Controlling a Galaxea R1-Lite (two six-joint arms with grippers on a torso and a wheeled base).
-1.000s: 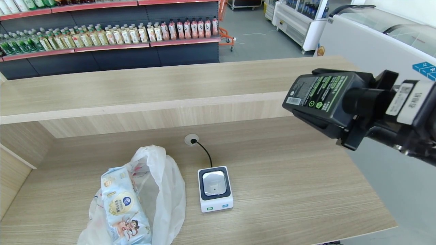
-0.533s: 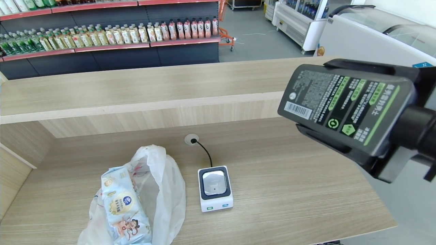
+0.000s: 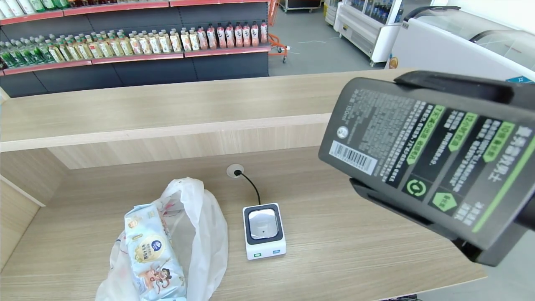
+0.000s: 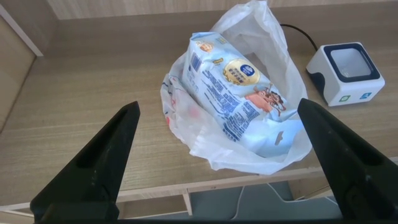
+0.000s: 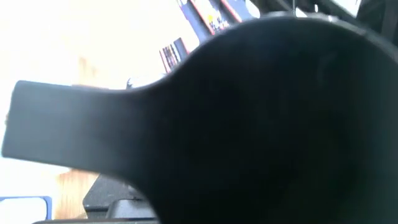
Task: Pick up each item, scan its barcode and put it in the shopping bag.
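Observation:
High above the right end of the wooden counter, my right gripper is shut on a black bottle with green labels, one finger over its top edge and one under it. The bottle's barcode faces the head camera. The same bottle looms dark and close in the right wrist view. A white shopping bag lies at the front left, holding a pale blue tissue pack. The white scanner sits just right of the bag. My left gripper is held open in front of the counter's near edge, facing the bag and the pack.
The scanner's black cable runs back to a grommet hole. A raised wooden ledge walls the counter's far side and a side panel its left. Drink shelves and freezers stand beyond.
The right gripper has carried the black bottle up and toward the head camera, so it looks much larger. Bag, pack and scanner have stayed put.

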